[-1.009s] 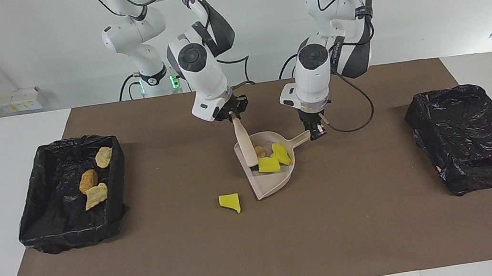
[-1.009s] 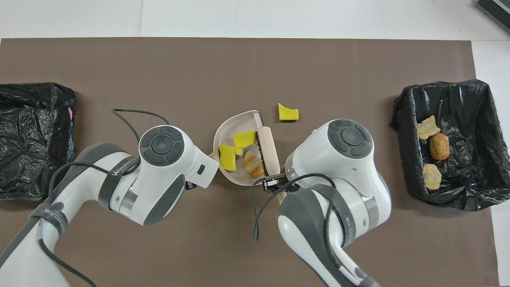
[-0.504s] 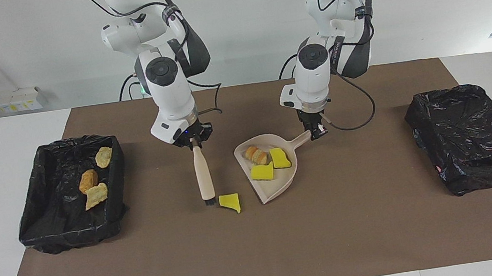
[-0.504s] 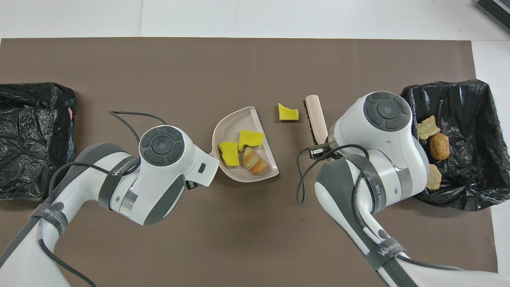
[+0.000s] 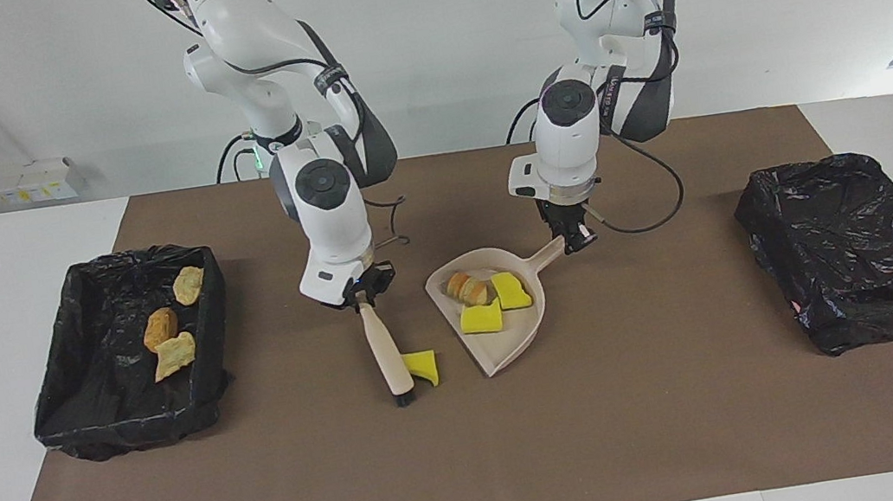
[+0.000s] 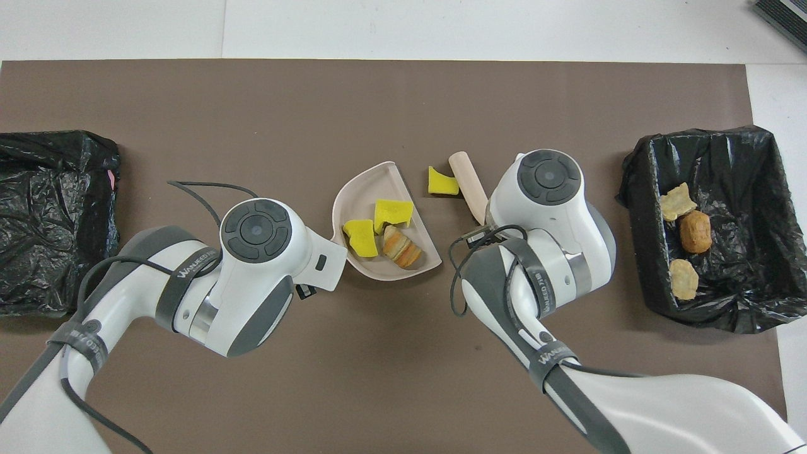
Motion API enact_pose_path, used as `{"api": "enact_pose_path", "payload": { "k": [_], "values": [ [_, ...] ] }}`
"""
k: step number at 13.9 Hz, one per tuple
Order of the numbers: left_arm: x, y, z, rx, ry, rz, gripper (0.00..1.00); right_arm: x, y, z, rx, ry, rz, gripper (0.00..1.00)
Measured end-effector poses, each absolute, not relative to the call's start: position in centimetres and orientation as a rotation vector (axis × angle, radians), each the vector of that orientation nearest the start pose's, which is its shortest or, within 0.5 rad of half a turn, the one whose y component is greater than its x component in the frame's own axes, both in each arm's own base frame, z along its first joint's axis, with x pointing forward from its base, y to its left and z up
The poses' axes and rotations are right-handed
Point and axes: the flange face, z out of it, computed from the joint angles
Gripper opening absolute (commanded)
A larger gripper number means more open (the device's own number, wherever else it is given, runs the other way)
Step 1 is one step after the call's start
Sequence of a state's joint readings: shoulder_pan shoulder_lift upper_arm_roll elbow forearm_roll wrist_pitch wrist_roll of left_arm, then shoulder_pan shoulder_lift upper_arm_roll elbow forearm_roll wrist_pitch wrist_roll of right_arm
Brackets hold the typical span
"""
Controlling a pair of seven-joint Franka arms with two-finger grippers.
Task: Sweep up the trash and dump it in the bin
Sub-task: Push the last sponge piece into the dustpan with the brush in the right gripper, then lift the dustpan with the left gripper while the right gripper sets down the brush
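A beige dustpan (image 5: 504, 351) (image 6: 365, 189) lies mid-table on the brown mat. It holds two yellow sponge pieces (image 5: 480, 318) (image 6: 392, 214) and a tan bread chunk (image 5: 469, 287) (image 6: 403, 247). My left gripper (image 5: 576, 243) is shut on the dustpan's handle. My right gripper (image 5: 364, 295) is shut on the handle of a beige brush (image 5: 386, 351) (image 6: 468, 183), whose bristle end rests on the mat. A loose yellow sponge piece (image 5: 424, 367) (image 6: 443, 181) touches the brush, between it and the dustpan's open edge. In the overhead view both grippers are hidden under their wrists.
A black-lined bin (image 5: 129, 417) (image 6: 725, 164) at the right arm's end holds three tan bread chunks (image 5: 160, 328) (image 6: 695, 231). Another bin (image 5: 856, 245) (image 6: 50, 214) covered by a black bag sits at the left arm's end. A cable loops from the left wrist.
The right gripper lifted the brush out of the dustpan, carried it toward the right arm's end, and set it against the loose sponge, nudging it toward the dustpan. The dustpan turned slightly.
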State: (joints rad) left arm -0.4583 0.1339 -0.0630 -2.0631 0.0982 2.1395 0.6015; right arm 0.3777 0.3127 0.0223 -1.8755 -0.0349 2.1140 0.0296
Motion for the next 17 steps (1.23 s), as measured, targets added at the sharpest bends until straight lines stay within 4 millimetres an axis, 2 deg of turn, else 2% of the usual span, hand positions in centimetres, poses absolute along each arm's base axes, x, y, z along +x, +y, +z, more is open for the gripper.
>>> {"api": "enact_pose_path", "payload": {
  "k": [3,4,6,9,11,14,17],
  "values": [
    [49.2,-27.7,36.5,-2.564,1.692,0.094,0.00,53.9,29.2,34.5,-3.028,-0.844,0.128,0.00],
    [49.3,-27.6,36.5,-2.574,1.685,0.094,0.00,53.3,30.1,34.7,-2.992,-0.898,0.133,0.00],
    [49.3,-27.6,36.4,-2.607,1.651,0.094,0.00,53.0,30.6,34.8,-2.909,-0.955,0.144,0.00],
    [49.5,-27.2,36.5,-2.638,1.604,0.092,0.00,53.6,29.6,35.0,-2.876,-0.947,0.140,0.00],
    [50.0,-26.4,36.6,-2.689,1.557,0.088,0.00,54.0,28.6,35.9,-2.885,-0.922,0.125,0.00],
    [50.9,-24.8,36.7,-2.815,1.474,0.077,0.00,54.9,24.7,38.5,-2.912,-0.838,0.143,0.00],
    [51.8,-23.3,37.3,-2.884,1.408,0.052,0.00,54.9,20.8,42.3,-2.943,-0.758,0.148,0.00]
  ]
}}
